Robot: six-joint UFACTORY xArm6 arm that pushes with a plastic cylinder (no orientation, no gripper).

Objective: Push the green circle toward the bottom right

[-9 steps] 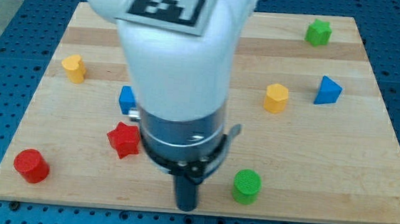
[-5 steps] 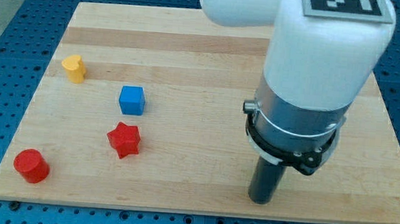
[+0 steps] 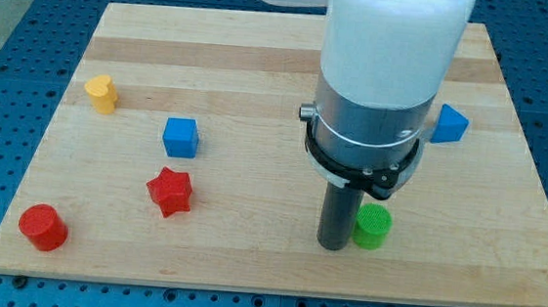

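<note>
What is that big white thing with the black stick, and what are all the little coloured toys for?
That big white thing is a robot arm. It has no hand, so it holds nothing; it ends in a dark stick, and my tip slides over the wooden board to push blocks around. There is one picture, from one camera looking down at the board from in front.

My tip sits right beside the green circle, on its left in the view; I cannot tell if they touch. That is the block to be pushed.

Also on the board are a red star, a blue cube, a red cylinder, a yellow block and another blue block, just right of the arm.
</note>
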